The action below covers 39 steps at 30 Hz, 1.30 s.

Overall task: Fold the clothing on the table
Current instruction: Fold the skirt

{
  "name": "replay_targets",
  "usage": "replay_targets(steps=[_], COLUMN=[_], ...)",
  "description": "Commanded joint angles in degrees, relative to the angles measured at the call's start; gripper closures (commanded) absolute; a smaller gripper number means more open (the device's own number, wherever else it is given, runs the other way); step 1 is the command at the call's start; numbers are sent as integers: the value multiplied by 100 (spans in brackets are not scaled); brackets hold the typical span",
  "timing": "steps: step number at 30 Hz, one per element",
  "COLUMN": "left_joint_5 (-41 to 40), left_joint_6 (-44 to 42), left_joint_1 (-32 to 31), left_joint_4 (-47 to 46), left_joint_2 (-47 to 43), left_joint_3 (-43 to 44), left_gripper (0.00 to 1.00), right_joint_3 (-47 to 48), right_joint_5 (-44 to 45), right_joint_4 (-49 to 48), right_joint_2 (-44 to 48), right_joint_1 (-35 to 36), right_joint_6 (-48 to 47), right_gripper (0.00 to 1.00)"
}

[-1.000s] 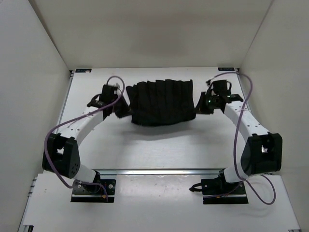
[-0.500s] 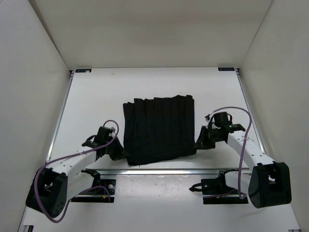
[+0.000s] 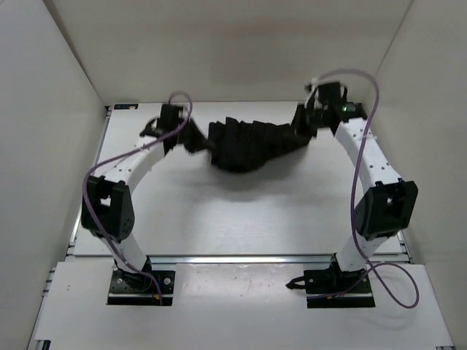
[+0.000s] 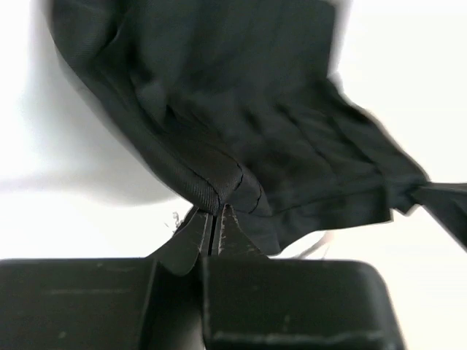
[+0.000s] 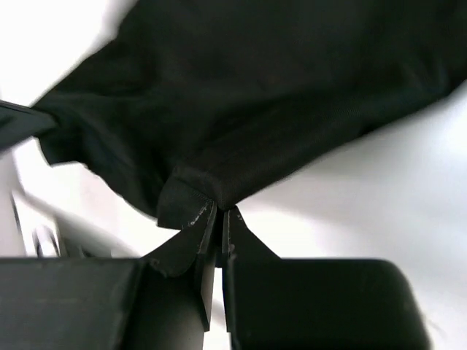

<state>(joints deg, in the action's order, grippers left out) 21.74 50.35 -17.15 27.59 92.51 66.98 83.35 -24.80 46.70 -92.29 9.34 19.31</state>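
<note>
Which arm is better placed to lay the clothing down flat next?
Left, marginally. The left gripper and right gripper are each shut on a corner of the clothing, which sags between them over the table. The left corner looks closer to the near edge; realistically both move together.

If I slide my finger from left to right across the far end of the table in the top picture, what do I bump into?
Left gripper → black clothing sagging between them → right gripper.

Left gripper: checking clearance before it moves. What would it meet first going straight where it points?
The clothing itself: the left gripper is shut on its edge, and black fabric fills the view ahead. Beyond it, depth is unclear.
</note>
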Motion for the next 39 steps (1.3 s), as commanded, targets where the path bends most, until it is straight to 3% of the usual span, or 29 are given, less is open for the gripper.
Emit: replay_targets(steps=[1,3,5,7,10,14,17,29,39], left_joint_5=[-19,-117,-56,120,200,7,-56,-100,-310], left_joint_6=[-148,-79,88,299,450,380,204,-34,545], left_joint_1=[264,396,624,748,766,625,449,213,-210], left_joint_4=[-79,-270,-823,-1587,-2116,-2074,-1749,51,1582], left_joint_2=[284,137,-293,-855,-1374,-1674,-1815,-3326,-5726], left_joint_3=[2586,2567,1386,236,-1471,-3144,-3786,-3956,-4220], left_gripper=[100,100,100,100,100,98,98,99,100], right_joint_3=[2786,2714,1908,391,-1087,-2383,-3323,-4081,-4354], right_joint_5=[352,388,91,-120,-306,-219,-166,441,441], right_joint_4=[216,183,-315,-1002,-1259,-1102,-908,638,1596], right_joint_2=[-437,-238,175,763,1159,1389,1687,2715,4104], right_joint_1=[6,-82,-231,-415,-644,-758,-741,-486,-99], right_joint_6=[-173,-95,54,204,240,99,-59,20,432], right_gripper=[100,100,100,100,100,100,100,100,100])
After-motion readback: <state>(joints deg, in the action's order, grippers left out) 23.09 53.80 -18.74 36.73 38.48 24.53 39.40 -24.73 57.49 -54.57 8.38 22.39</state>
